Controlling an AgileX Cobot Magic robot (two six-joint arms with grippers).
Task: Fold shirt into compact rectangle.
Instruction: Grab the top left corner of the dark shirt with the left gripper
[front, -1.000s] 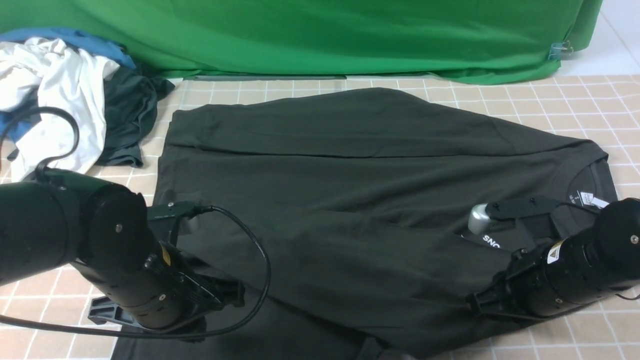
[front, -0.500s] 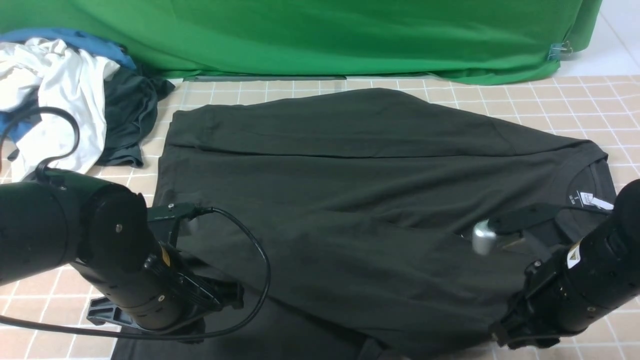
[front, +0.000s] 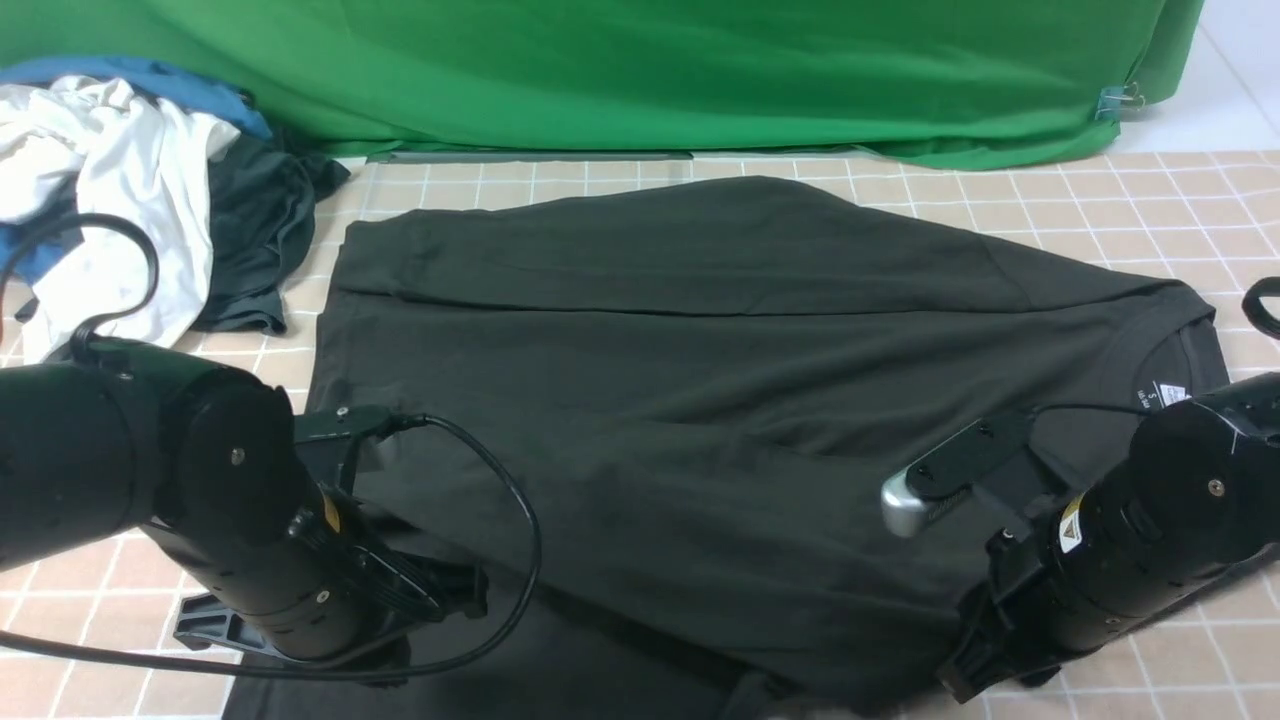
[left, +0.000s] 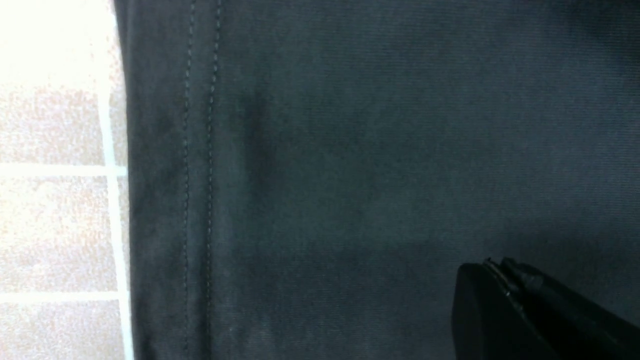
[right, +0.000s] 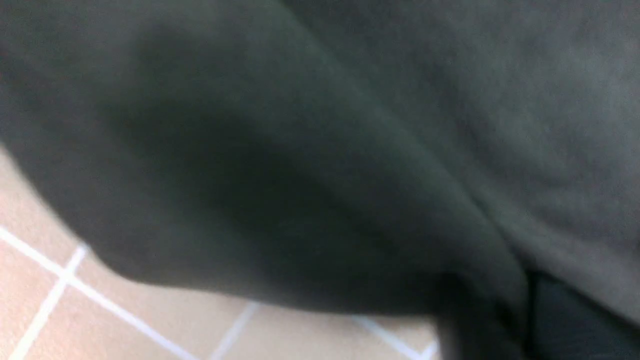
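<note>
Your left claw (left: 495, 280), seven o'clock, sits pinched closed against the shirt (front: 700, 400); right claw (front: 985, 665), five o'clock: too blurred to tell.

The shirt (front: 700, 400) lies spread over the table (front: 1150, 200), collar (front: 1160, 345) at 3 o'clock. A clothes pile (front: 120, 190) sits at 10 o'clock, the backdrop cloth (front: 640, 70) at 12. The left arm (front: 150, 470) overlies the shirt at 8 o'clock, the right arm (front: 1170, 520) at 4.

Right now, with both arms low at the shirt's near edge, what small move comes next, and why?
Probably close the right pincer on the near edge of the shirt: its grip is not visible, while the left pincer is shut.
</note>
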